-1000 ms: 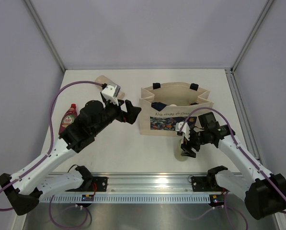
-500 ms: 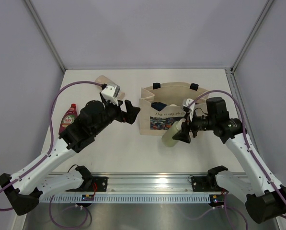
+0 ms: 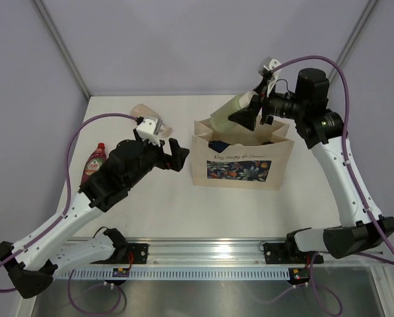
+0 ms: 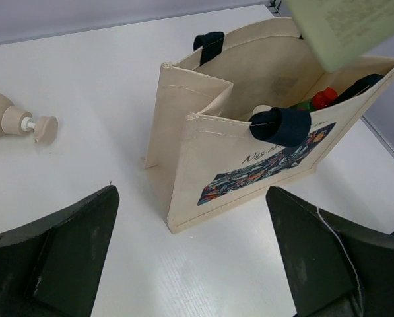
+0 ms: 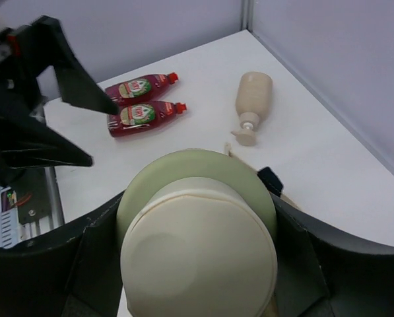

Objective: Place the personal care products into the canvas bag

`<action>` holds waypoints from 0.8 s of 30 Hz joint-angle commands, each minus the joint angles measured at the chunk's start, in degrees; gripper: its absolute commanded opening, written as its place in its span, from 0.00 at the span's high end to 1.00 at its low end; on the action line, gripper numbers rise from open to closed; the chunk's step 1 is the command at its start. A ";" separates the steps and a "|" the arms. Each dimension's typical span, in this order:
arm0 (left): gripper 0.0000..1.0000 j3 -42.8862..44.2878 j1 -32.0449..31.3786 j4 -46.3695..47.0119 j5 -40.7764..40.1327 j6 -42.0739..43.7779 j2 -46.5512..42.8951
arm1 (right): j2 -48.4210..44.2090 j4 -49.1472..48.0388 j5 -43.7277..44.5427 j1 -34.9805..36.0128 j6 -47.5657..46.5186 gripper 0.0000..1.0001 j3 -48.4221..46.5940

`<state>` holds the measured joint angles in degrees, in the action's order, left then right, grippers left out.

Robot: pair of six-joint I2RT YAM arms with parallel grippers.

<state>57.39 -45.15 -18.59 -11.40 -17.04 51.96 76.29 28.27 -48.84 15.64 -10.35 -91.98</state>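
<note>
Right gripper [image 3: 248, 111]: fingers clamped on pale cylinder bottle [image 3: 224, 115], tilted over the mouth of canvas bag [image 3: 239, 168], not yet released. Left gripper [image 3: 178, 154]: fingers wide apart, empty, beside bag. In bag: red-capped bottle [image 4: 325, 98], others part-hidden. Outstanding on table [image 3: 183, 205]: two red squeeze bottles [image 5: 144, 113], left edge; beige pump bottle [image 5: 253, 99], far edge

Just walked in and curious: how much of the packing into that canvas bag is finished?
Partly done: a red cap and something green show inside the canvas bag. In hand: the right gripper holds a pale bottle over the bag. To do: a beige pump bottle and two red squeeze bottles lie on the table; the left gripper is open, empty.
</note>
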 commanded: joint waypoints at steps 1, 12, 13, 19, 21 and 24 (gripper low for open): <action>0.01 0.01 0.23 1.27 -2.66 -0.98 -2.83 | 3.16 -3.58 2.25 -3.24 0.16 1.00 -2.33; 0.01 -1.93 1.20 1.98 -3.28 -0.98 -2.14 | 5.97 1.09 9.28 3.51 -8.89 1.00 7.50; 0.01 -1.75 1.46 2.07 -3.28 -1.15 -1.78 | 6.41 -0.66 10.51 4.57 -8.72 1.00 8.39; 0.01 -2.62 2.34 3.91 -3.02 -5.27 -0.64 | 10.10 -16.01 22.27 9.58 5.58 1.00 14.37; 0.01 -4.38 2.52 5.40 -2.93 -6.51 -0.81 | 12.21 -19.46 32.71 12.12 14.00 1.00 14.90; 0.01 -6.05 2.87 6.90 -3.10 -8.62 -1.16 | 15.63 -21.49 36.81 13.01 21.24 1.00 15.16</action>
<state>52.86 -42.78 -16.47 -13.39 -22.46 51.48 91.07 21.47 -20.34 27.24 -1.15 -75.88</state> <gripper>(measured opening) 0.987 0.777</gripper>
